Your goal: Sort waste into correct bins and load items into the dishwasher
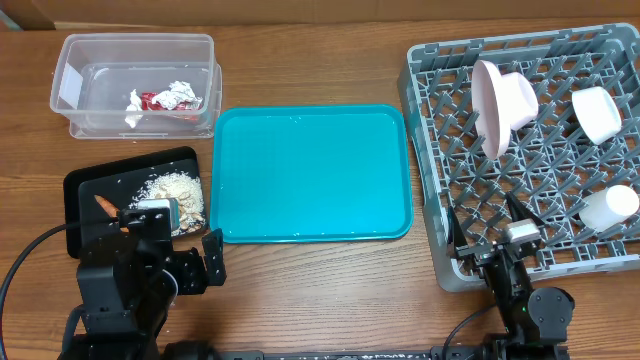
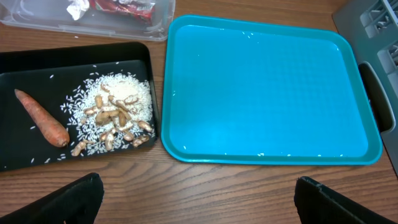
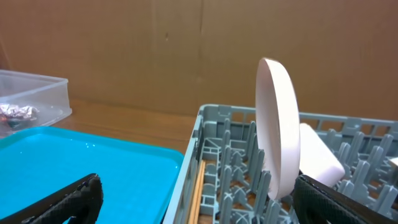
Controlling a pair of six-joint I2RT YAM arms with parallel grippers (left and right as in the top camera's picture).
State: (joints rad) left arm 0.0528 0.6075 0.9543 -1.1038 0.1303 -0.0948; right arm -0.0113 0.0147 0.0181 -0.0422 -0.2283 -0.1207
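The clear tub (image 1: 135,60) at the back left holds red-and-white wrappers (image 1: 165,98) and white tissue (image 1: 133,108). In the black tray (image 1: 90,185) lie a carrot (image 2: 42,118) and beige food scraps (image 2: 115,115). The grey rack (image 1: 425,150) on the right carries an upright pink plate (image 1: 495,105), a white bowl (image 1: 598,112) and a white cup (image 1: 610,208); chopsticks (image 3: 197,193) lie along its left wall. My left gripper (image 2: 199,202) hangs open over bare wood in front of the black tray. My right gripper (image 3: 199,199) stands open over the rack's near left corner, holding nothing.
A teal serving tray (image 1: 310,175) with nothing on it lies between the black tray and the rack. A brown cardboard wall (image 3: 155,50) closes the back of the table. Both arm bases sit at the front edge.
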